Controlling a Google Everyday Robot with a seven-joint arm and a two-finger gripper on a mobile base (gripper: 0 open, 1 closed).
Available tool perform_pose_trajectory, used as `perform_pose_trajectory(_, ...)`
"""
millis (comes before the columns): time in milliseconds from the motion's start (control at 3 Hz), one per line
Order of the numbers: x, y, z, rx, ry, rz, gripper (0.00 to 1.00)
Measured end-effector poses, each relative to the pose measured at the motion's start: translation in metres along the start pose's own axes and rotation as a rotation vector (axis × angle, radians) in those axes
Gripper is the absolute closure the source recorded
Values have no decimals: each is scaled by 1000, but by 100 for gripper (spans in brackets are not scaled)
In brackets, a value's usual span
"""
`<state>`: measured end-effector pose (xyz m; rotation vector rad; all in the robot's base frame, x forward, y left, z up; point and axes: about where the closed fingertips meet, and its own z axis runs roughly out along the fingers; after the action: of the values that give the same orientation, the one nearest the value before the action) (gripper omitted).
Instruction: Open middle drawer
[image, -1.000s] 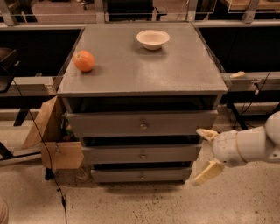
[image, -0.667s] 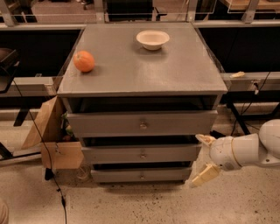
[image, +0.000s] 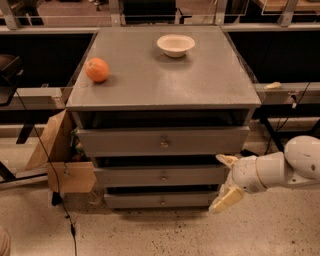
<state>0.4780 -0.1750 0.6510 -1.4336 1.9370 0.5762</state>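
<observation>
The grey cabinet has three stacked drawer fronts. The middle drawer (image: 150, 176) is the mid-sized one, shut or nearly so, with a small round metal knob (image: 163, 176) at its centre. My gripper (image: 216, 183) is at the cabinet's right side, level with the middle drawer's right end. It is open, with one cream finger (image: 226, 160) near the drawer's top right corner and the other (image: 225, 199) down by the bottom drawer. Nothing is held. The knob is well to the left of the gripper.
The top drawer (image: 162, 141) and bottom drawer (image: 160, 200) each have a knob. An orange (image: 97, 69) and a white bowl (image: 175, 45) sit on the cabinet top (image: 160, 80). A cardboard box (image: 62, 160) leans at the cabinet's left. A cable (image: 50, 165) runs down on the left.
My gripper and arm have shifted slightly left, closer to the right end of the middle drawer. The drawers, orange and bowl have not moved.
</observation>
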Motion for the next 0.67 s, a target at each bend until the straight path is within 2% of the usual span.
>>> perform_pose_trajectory(333, 17, -3, 42, -70, 0, -6, 0)
perform_pose_trajectory(667, 58, -9, 104, -133, 0, 82, 0)
